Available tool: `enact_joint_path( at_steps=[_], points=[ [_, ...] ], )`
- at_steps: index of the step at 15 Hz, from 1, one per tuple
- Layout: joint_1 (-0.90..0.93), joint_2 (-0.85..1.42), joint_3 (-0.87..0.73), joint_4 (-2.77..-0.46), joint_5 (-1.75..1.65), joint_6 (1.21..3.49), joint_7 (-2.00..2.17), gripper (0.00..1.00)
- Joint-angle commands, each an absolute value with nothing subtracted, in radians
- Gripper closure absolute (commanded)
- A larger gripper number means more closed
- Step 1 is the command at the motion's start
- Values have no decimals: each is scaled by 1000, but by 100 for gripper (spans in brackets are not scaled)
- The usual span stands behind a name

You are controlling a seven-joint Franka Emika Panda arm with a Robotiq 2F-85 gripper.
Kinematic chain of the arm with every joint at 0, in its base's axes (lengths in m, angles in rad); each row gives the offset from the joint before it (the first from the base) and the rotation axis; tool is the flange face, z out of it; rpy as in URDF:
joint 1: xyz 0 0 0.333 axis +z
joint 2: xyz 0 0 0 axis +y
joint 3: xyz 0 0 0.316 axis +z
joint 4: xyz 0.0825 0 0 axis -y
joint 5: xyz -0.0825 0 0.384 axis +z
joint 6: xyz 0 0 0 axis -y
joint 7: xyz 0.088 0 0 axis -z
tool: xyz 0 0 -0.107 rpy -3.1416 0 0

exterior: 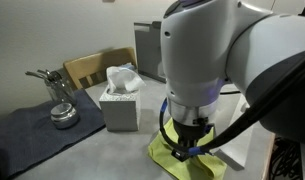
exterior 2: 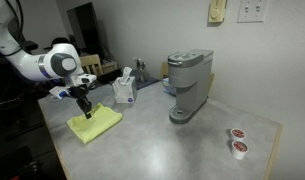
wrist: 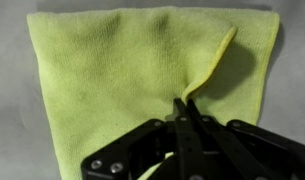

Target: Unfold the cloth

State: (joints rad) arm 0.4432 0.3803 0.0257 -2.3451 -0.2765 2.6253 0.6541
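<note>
A yellow-green cloth (wrist: 112,70) lies folded flat on the grey countertop; it shows in both exterior views (exterior: 182,160) (exterior 2: 97,124). My gripper (wrist: 184,102) is shut on an edge of the cloth's top layer and holds a narrow raised fold (wrist: 214,62) up off the rest. In an exterior view the gripper (exterior 2: 86,108) stands upright over the cloth's far edge. In an exterior view the arm hides part of the cloth, and the fingers (exterior: 188,140) touch it.
A tissue box (exterior: 119,100) stands beside the cloth. A dark mat (exterior: 42,125) holds a metal pot (exterior: 62,115). A coffee machine (exterior 2: 187,85) stands mid-counter, with two small cups (exterior 2: 236,140) at the far end.
</note>
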Motion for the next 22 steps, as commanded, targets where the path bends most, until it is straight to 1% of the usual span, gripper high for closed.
enact_joint_path(
  at_steps=[1, 14, 22],
  points=[
    [446, 392, 24, -2330, -297, 2608, 654, 99],
    [378, 303, 60, -2388, -233, 2639, 482, 99],
    [245, 194, 105, -2494, -94, 2708, 223, 99]
  ],
)
